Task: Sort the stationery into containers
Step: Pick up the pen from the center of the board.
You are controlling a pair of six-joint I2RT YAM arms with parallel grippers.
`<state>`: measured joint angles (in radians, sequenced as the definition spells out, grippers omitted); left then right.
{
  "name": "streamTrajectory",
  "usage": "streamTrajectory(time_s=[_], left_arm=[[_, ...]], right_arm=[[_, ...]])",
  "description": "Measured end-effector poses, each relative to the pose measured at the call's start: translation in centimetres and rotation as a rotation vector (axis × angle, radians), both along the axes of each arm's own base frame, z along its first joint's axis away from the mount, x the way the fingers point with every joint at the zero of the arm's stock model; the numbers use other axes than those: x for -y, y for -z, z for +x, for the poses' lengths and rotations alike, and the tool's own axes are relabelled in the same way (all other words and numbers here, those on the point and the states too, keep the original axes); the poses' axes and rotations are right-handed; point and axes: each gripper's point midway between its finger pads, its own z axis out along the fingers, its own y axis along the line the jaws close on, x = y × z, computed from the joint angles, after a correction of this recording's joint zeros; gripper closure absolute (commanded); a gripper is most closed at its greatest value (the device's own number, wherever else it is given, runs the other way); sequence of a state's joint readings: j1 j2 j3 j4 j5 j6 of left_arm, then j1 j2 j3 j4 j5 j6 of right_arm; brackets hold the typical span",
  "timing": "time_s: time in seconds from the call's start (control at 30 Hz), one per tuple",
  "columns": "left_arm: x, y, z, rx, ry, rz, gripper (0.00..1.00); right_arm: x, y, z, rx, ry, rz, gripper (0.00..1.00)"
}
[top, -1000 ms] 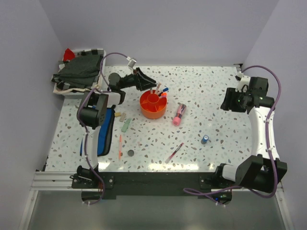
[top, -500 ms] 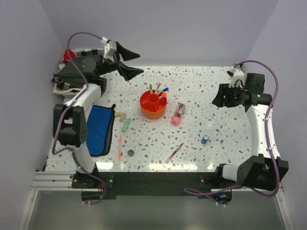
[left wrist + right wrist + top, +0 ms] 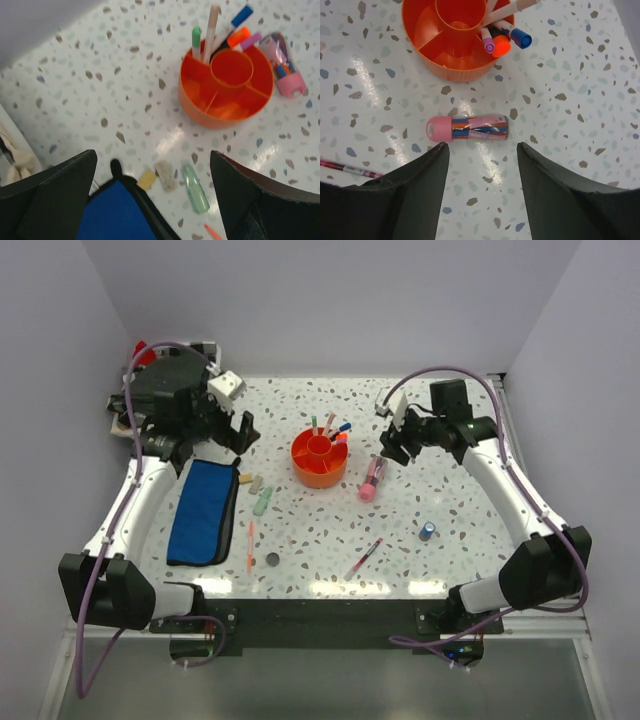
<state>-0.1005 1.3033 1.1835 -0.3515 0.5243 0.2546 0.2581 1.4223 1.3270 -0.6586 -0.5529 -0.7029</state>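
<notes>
From above, your right gripper (image 3: 393, 444) hangs over the pink tube (image 3: 372, 478) beside the orange organiser (image 3: 320, 462): descend skewed and it rolls off. Left wrist: left gripper (image 3: 152, 190) spread wide, empty, above the blue pouch (image 3: 112, 215). Right wrist: jaws well apart, holding nothing, tube lying below the gap.

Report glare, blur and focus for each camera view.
Top external: sharp and evenly lit, with a bright glare band along the near edge of the table. Left wrist: slightly soft overall, with a glare patch beside the orange organiser. Right wrist: crisper, with white glare spots near the pink tube.
</notes>
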Motion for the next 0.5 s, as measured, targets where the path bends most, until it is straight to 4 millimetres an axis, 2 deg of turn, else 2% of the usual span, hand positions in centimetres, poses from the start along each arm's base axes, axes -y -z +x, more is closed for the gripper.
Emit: streamTrajectory(time_s=[0.1, 0.2, 0.27, 0.37, 0.5], left_arm=[[-1.0, 5.1, -2.3, -0.163, -0.028, 0.057, 0.0], [-2.0, 8.0, -4.1, -0.246, -0.055, 0.104, 0.0], [-2.6, 9.0, -4.9, -0.276, -0.073, 0.129, 0.0], [-3.1, 9.7, -5.0, -0.299, -0.098, 0.152, 0.0], [-3.9, 10.8, -4.5, -0.348, -0.137, 0.183, 0.0]], right_arm=[[-2.2, 1.1, -0.8, 0.062, -0.172, -0.073, 0.4], [-4.7, 3.0, -3.5, 0.125, -0.393, -0.156, 0.39], [-5.6, 5.6, -6.2, 0.129, -0.541, -0.213, 0.39], [-5.6, 9.7, -9.9, 0.079, -0.7, -0.28, 0.4], [-5.6, 12.3, -12.8, 0.043, -0.818, -0.344, 0.42]])
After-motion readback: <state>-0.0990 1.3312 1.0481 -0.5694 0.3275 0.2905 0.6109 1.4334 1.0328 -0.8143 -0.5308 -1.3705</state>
